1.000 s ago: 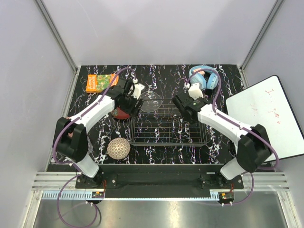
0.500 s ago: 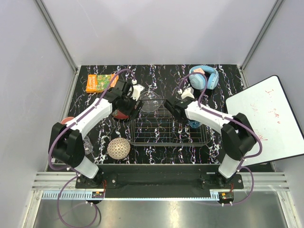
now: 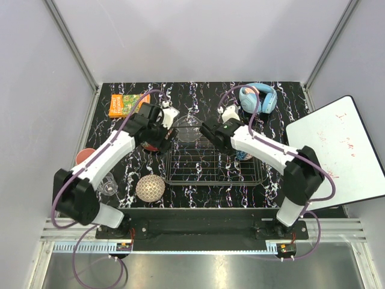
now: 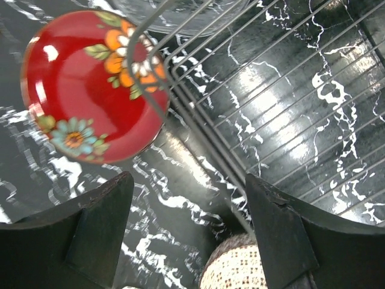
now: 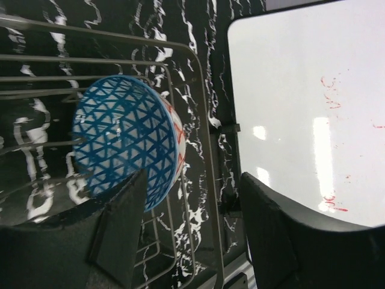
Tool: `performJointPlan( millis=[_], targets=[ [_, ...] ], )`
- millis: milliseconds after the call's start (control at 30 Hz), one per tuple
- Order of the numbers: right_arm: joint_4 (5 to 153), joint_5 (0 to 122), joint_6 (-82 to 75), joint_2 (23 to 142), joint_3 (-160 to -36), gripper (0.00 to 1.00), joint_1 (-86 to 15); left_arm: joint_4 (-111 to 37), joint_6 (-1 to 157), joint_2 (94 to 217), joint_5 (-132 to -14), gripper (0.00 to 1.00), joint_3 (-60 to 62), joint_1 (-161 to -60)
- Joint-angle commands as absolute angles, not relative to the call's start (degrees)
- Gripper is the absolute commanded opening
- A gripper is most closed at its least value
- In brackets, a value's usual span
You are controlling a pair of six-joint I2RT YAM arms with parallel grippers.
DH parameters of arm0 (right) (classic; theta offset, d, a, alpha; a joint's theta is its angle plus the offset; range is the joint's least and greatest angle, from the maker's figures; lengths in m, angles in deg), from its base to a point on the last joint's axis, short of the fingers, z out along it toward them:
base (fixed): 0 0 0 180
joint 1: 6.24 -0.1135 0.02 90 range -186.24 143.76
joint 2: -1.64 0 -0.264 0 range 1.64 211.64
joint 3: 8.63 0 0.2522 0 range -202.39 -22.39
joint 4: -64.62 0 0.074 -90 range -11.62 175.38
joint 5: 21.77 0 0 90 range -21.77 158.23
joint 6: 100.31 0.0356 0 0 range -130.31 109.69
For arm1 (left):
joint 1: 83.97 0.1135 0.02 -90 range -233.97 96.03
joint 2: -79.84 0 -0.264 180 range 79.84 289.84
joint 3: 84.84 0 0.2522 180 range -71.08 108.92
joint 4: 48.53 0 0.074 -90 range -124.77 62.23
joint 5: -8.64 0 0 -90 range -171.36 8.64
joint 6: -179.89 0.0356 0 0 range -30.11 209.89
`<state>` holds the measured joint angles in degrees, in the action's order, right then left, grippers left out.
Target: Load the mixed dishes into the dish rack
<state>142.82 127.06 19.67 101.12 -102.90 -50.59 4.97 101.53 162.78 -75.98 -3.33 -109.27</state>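
Black white-veined tabletop (image 3: 198, 96), grey walls round.
Glossy red plate (image 4: 90, 84): flat on table at 10 o'clock off dish rack (image 3: 213, 162), rack corner wire crossing its edge.
Likely stiff, slick, chippable; best pinched at rim, away from wire.
Left gripper (image 4: 189, 241) just above, jaws apart, empty.
Clear glass bowl (image 3: 191, 129) at plate's 3 o'clock, beige patterned bowl (image 3: 150, 188) at 6.
Blue patterned bowl (image 5: 126, 141) tipped on side at rack's 3 o'clock end.
Right gripper (image 5: 192, 235) over it, jaws apart, empty.
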Motion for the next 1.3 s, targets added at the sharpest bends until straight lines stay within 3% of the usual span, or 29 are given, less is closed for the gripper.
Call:
performJointPlan(
  millis=[0, 167, 400, 600, 800, 1067, 1267],
  targets=[
    [146.14, 123.79, 22.65, 93.32, -108.70, 0.68, -55.44, 6.97, 103.78, 153.87, -79.78, 0.80, -4.19, -109.20],
    [141.33, 104.47, 24.58, 87.25, -109.94, 0.64, -62.65, 12.84, 105.44, 146.21, -78.56, 0.82, -6.12, -106.83],
    [124.81, 83.45, 29.32, 86.54, -104.85, 0.58, -73.11, 20.24, 112.12, 136.54, -69.41, 0.82, -12.61, -92.93],
    [119.42, 87.46, 31.08, 83.13, -98.17, 0.57, -76.55, 21.92, 116.70, 135.21, -70.29, 0.80, -22.20, -94.60],
    [118.54, 94.85, 31.00, 74.00, -94.30, 0.55, -76.81, 20.51, 117.57, 140.74, -70.20, 0.78, -20.28, -96.10],
    [118.37, 101.89, 30.74, 62.91, -88.24, 0.55, -76.72, 17.61, 120.30, 148.48, -69.84, 0.69, -21.16, -97.24],
    [119.77, 102.16, 31.97, 62.98, -85.94, 0.55, -76.72, 25.07, 118.55, 136.81, -69.41, 0.74, -15.46, -105.66]
  ],
)
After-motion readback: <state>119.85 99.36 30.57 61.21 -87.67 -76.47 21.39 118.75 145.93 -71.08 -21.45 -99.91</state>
